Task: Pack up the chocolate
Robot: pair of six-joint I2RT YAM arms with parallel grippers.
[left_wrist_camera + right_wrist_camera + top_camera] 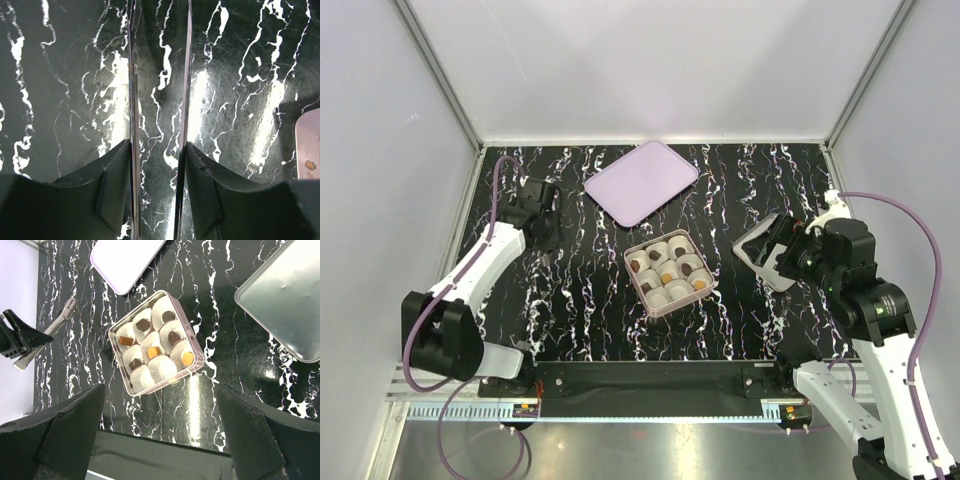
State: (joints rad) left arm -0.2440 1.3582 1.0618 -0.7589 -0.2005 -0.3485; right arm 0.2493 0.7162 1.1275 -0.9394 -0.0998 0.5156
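Your left hand [159,147] clenched the tongs [132,75]; your right hand [160,390] hung released. The chocolate [154,351] sat cupped in the box [182,325]. Slackening that grip could have dropped them.

1. Overhead view: bright, even light from above. White walls [670,70] wash out; black marbled table [580,300] reads sharp.
2. Left wrist: you get hard glare streaks on the table either side of the left gripper [157,147]. Blades of the tongs [187,75] mirror it; finger bases are dark and soft.
3. Right wrist: crisp ahead of the right gripper [160,390], one glare patch between its fingers; fingers underexposed, blurred.
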